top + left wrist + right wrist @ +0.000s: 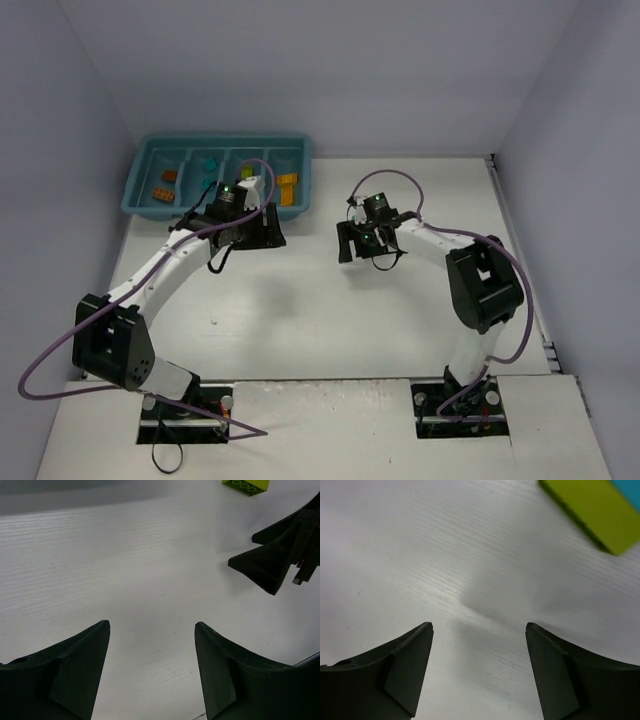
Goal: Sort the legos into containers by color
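Observation:
The teal tray of containers (pixel 222 141) stands at the back left. Brown-orange legos (pixel 165 185) lie in its leftmost compartment, teal ones (pixel 208 165) in the second and yellow-orange ones (pixel 288 188) in the rightmost. My left gripper (pixel 268 232) (pixel 152 624) hangs open just in front of the tray, with bare table between its fingers. My right gripper (pixel 360 245) (pixel 479 625) is open low over mid-table, nothing between its fingers. A lime green lego (pixel 592 510) (pixel 246 485) lies on the table just beyond and to the right of it, with a cyan surface (pixel 627 487) behind.
The right gripper's dark fingers (pixel 272 565) show at the right of the left wrist view, close to the left gripper. Grey walls enclose the white table on three sides. Both arm bases sit at the near edge.

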